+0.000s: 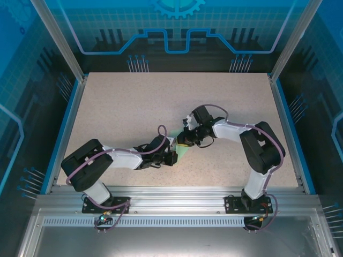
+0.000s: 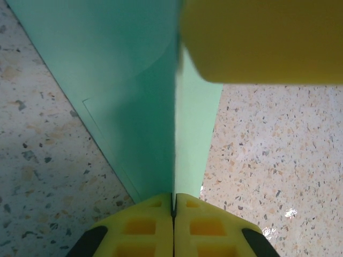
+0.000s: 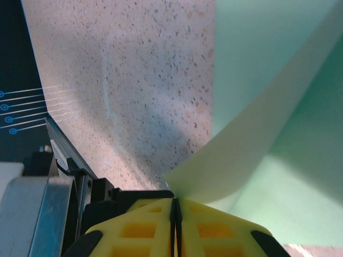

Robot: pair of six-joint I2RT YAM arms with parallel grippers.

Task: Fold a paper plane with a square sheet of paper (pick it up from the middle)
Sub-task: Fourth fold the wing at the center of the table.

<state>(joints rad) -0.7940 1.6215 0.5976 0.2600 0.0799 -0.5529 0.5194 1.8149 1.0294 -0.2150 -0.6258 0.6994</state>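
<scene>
- Mint-green and thin, the square sheet of paper (image 1: 183,151) is held between your two arms near the middle of the table (image 1: 134,107). It is partly folded and looks unfinished.
- Your left gripper (image 2: 173,206) has its jaws pressed together on the paper. It clamps the near end of a sharp fold line that runs straight away from it in the left wrist view.
- Your right gripper (image 3: 175,208) is likewise closed on the sheet, pinching the tip of a pale flap that bows upward rather than lying flat.
- Tearing is the first risk. With both grips fixed on one thin sheet, any move that draws the arms apart loads the paper between them, and the crease would likely give first.
- A wrong crease is the second risk. If you press the bowed flap down as it stands, the curve may collapse off the intended line.
- Slipping is the third risk. Each hold is only at an edge or tip, so a twist of either wrist could pull the paper out.
- Collision is the fourth risk. One of the right gripper's yellow fingers (image 2: 262,40) hangs just ahead of the left gripper, so move one arm at a time.
- If you release either side early, the fold may spring open.
</scene>
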